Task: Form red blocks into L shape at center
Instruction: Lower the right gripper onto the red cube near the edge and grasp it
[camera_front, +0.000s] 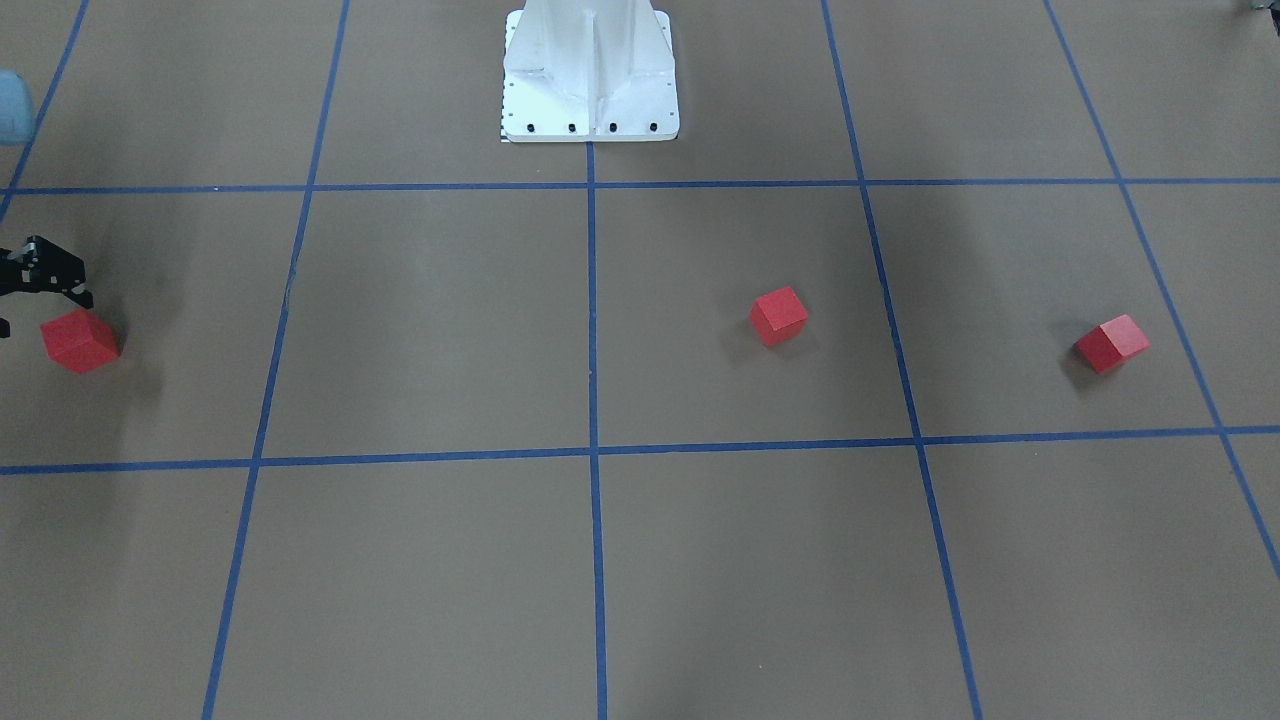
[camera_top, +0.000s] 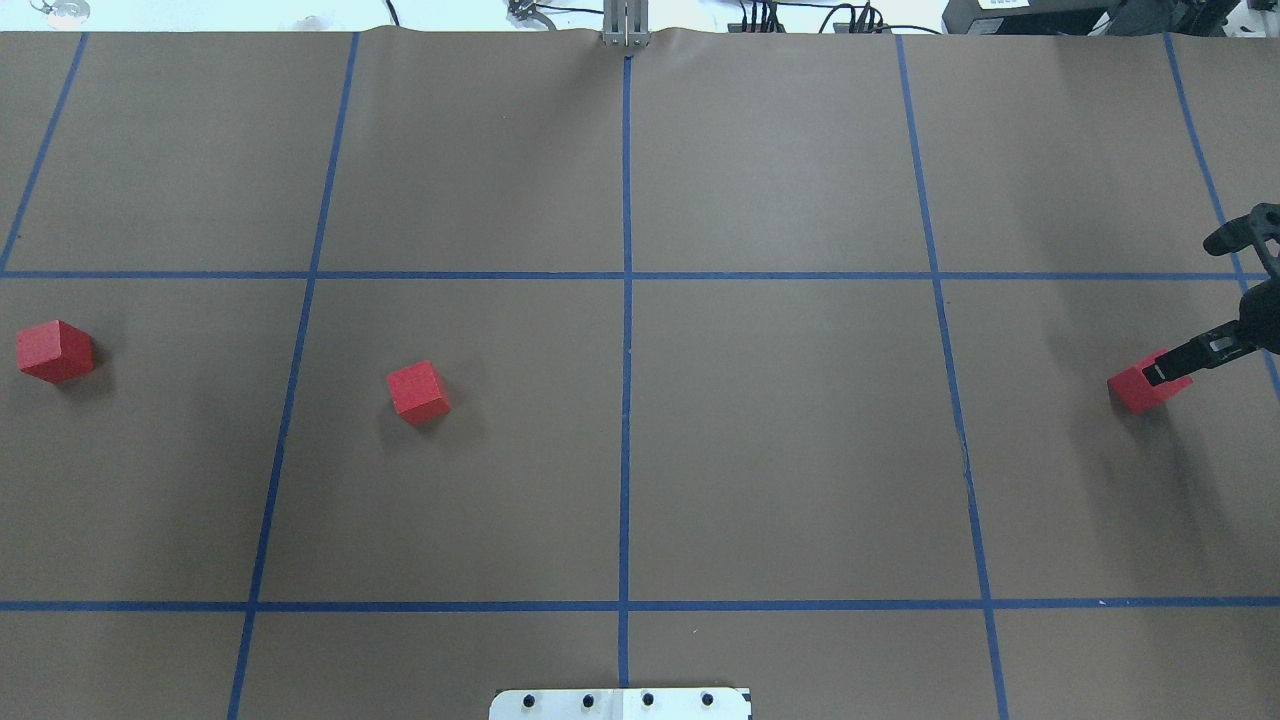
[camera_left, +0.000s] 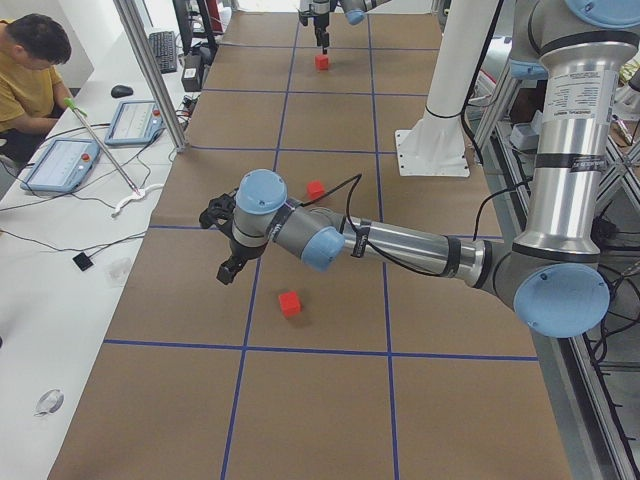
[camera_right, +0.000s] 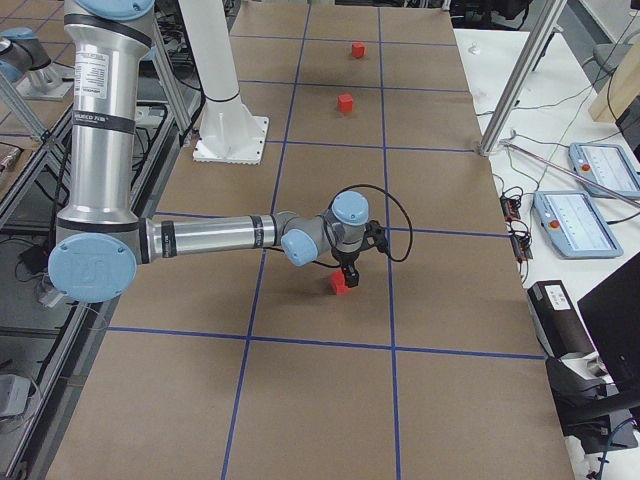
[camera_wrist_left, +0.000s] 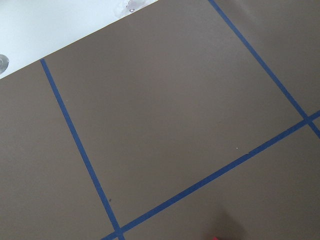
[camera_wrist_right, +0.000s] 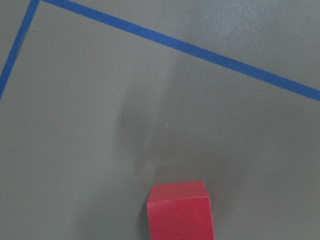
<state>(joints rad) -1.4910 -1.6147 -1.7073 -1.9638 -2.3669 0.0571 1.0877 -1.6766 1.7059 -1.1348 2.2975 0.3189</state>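
Seen from overhead, the three red blocks (camera_front: 778, 316) lie apart on the brown surface (camera_top: 800, 480). None is at the centre (camera_top: 626, 440), the stretch of middle blue tape line between two crossings. The nearest block (camera_top: 418, 392) sits at about 9 o'clock from the centre, inside the neighbouring grid square. The far-left block (camera_top: 55, 351) lies further out on much the same bearing, well apart from it. The third block (camera_top: 1135, 390) lies at about 3 o'clock from the centre, near the surface's right end.

The right hand (camera_top: 1185, 310) is at that third block, its fingers spread wide and gripping nothing. One fingertip (camera_top: 1165, 371) overlaps the block's top at its 2 o'clock corner; I cannot tell whether they touch.

The left hand (camera_left: 220, 245) shows only in the side view, raised off the surface at about 10 o'clock from the far-left block. It is fully open.
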